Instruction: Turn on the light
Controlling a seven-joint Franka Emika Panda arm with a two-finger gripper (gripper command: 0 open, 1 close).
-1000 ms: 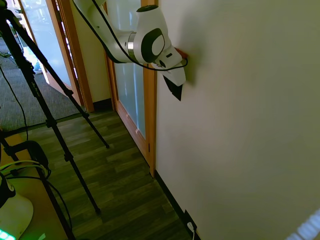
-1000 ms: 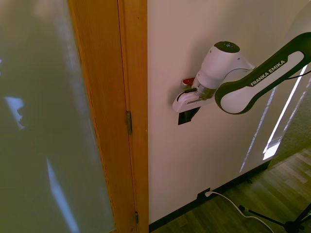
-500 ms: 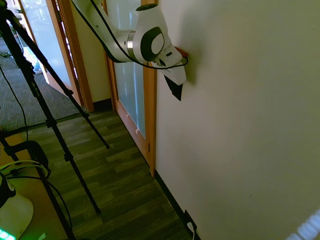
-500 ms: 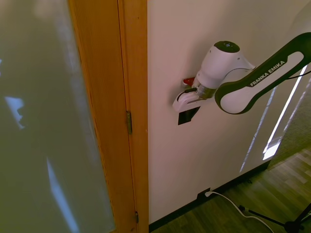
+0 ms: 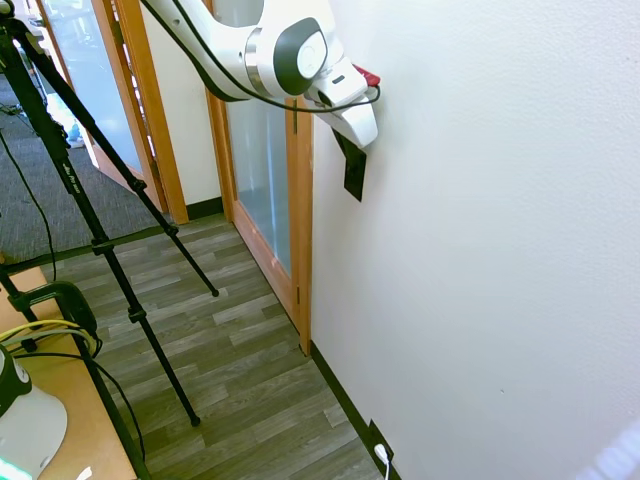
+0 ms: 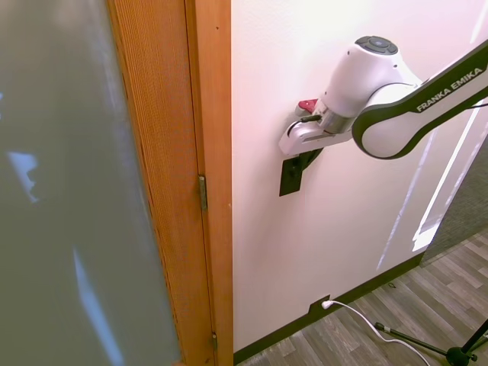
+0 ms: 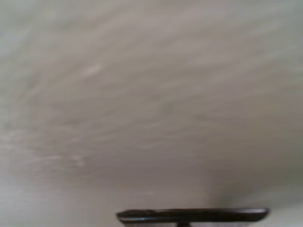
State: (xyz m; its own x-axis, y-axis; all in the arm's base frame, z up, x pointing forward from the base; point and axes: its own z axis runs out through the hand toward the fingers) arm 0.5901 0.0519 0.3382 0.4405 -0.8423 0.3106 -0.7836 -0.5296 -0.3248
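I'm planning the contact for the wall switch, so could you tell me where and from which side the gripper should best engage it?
The switch plate lies flat and upright on the wall, offering nothing to pinch. It is probably better pressed than gripped: come straight at its face, perpendicular to the wall. The gripper sits at its top edge, so the face below is open.

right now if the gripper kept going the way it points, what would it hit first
Most likely the wall just above the black switch plate. The gripper sits at the plate's top edge, though depth is unclear.
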